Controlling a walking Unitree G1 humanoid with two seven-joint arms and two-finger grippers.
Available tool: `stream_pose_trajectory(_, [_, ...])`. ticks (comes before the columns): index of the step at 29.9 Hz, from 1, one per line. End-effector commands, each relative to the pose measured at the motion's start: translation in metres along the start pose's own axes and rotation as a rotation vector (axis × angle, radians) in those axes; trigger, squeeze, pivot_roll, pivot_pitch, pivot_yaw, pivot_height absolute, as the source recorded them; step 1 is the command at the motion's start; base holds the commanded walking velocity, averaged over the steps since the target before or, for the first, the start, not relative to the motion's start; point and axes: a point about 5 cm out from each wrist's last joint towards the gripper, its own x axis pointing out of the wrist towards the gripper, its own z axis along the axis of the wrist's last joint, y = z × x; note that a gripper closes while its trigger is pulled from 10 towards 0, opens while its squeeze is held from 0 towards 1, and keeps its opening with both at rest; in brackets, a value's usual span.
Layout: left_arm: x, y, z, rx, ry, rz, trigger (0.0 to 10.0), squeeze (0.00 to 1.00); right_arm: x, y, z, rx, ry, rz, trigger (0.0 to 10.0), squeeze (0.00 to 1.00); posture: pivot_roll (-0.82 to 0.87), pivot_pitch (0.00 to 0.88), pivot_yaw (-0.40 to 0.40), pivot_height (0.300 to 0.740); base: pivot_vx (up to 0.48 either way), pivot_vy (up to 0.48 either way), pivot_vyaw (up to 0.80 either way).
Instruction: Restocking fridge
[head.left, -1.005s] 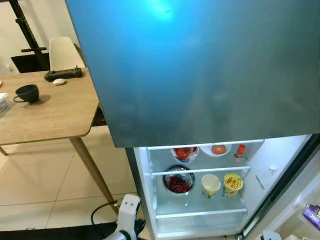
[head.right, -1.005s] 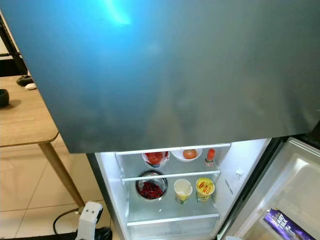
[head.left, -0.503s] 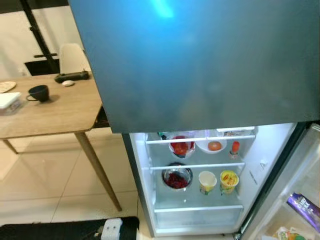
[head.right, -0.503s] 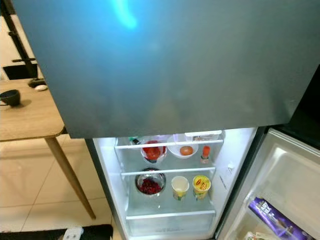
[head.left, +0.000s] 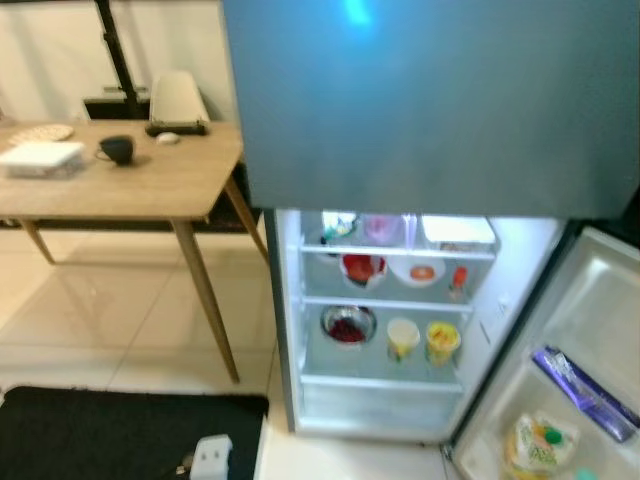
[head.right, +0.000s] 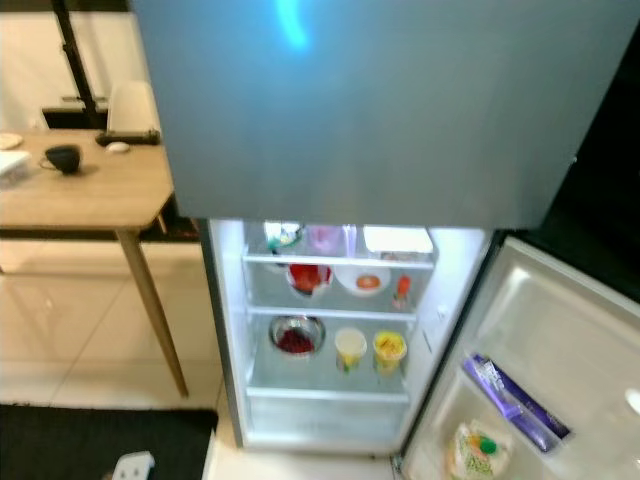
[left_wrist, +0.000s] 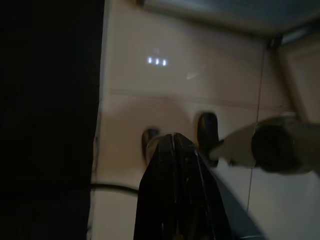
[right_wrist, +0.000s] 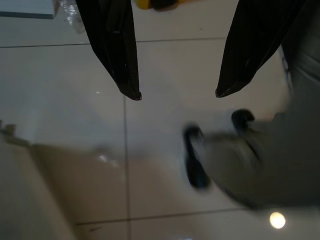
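Note:
The fridge (head.left: 285, 320) stands open and lit, below its shut dark freezer door (head.left: 430, 100). On its glass shelves sit a bowl of red food (head.left: 362, 268), a white bowl (head.left: 420, 272), a small red-capped bottle (head.left: 458, 282), a steel bowl of red berries (head.left: 347, 326), a pale cup (head.left: 402, 338) and a yellow tub (head.left: 441, 341). The open door (head.right: 560, 340) at the right carries a purple packet (head.right: 510, 402) and a green-capped pack (head.right: 474, 448). My left gripper (left_wrist: 172, 136) hangs shut over the floor tiles. My right gripper (right_wrist: 178, 95) hangs open above the tiles, holding nothing.
A wooden table (head.left: 150, 185) stands left of the fridge with a dark cup (head.left: 117, 149) and a white box (head.left: 42, 155) on it. A chair (head.left: 178, 97) is behind it. A black mat (head.left: 120, 435) lies on the floor.
The camera has drawn back and swung, so the fridge's top shelf and the open door's shelf have come into view. Nothing inside the fridge has moved.

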Motion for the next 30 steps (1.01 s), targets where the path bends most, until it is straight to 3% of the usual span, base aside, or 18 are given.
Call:
stream_pose_trajectory(1, [-0.0004,0.0004,-0.0023,-0.001,0.014,0.004,10.0,0.0,0.0004,0.0009,0.0068,-0.014,-0.024,0.007,10.0,0.0,-0.11,0.0,-0.006,0.74,-0.39,0.0,0.0])
stream_pose_trajectory(15, [-0.0003,0.0003,-0.0021,-0.003,0.011,0.003,10.0,0.0,0.0001,0.0005,0.007,-0.028,-0.018,0.017,10.0,0.0,-0.11,0.0,-0.006,0.74,-0.357,0.0,0.0])
stream_pose_trajectory(26, [-0.0003,0.0,0.001,0.029,-0.008,-0.012,10.0,0.0,0.0003,0.0015,0.006,-0.034,-0.006,0.028,10.0,0.0,-0.12,0.0,-0.01,0.74,0.0,0.0,0.0])
stream_pose_trajectory(30, [-0.0003,-0.0001,0.001,0.026,-0.009,-0.012,10.0,0.0,0.0003,0.0012,0.0052,-0.038,0.006,0.024,10.0,0.0,-0.12,0.0,-0.01,0.74,0.0,0.0,-0.66])
